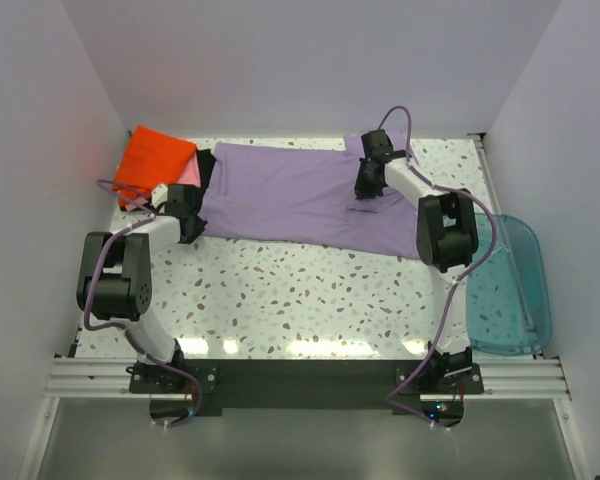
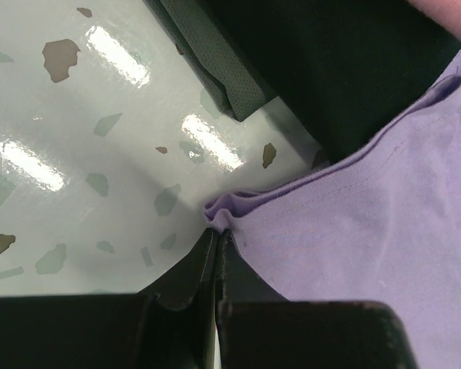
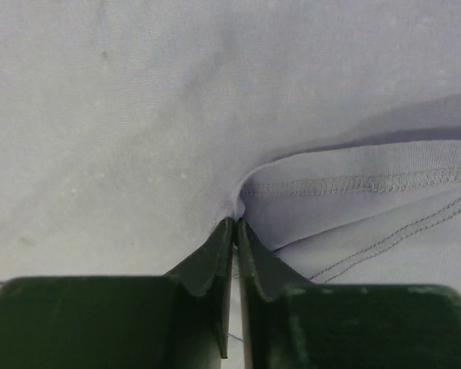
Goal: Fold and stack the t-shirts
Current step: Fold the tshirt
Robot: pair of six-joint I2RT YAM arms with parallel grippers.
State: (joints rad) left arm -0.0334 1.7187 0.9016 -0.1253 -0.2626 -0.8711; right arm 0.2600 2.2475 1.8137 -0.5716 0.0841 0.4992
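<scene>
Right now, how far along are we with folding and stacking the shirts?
Done: orange shirt, pink shirt and black shirt look folded and piled, far left. In hand: lavender shirt spread out, left gripper pinching its left edge, right gripper pinching near its right end. Left: fold it, add it to the pile.

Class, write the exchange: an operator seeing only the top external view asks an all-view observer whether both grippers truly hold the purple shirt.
Operator: Is the left one gripping cloth?
Observer: Yes; the left wrist view shows the left gripper shut on a corner of the purple shirt.
Operator: And the right?
Observer: The right gripper is shut on a stitched hem fold of it.
</scene>
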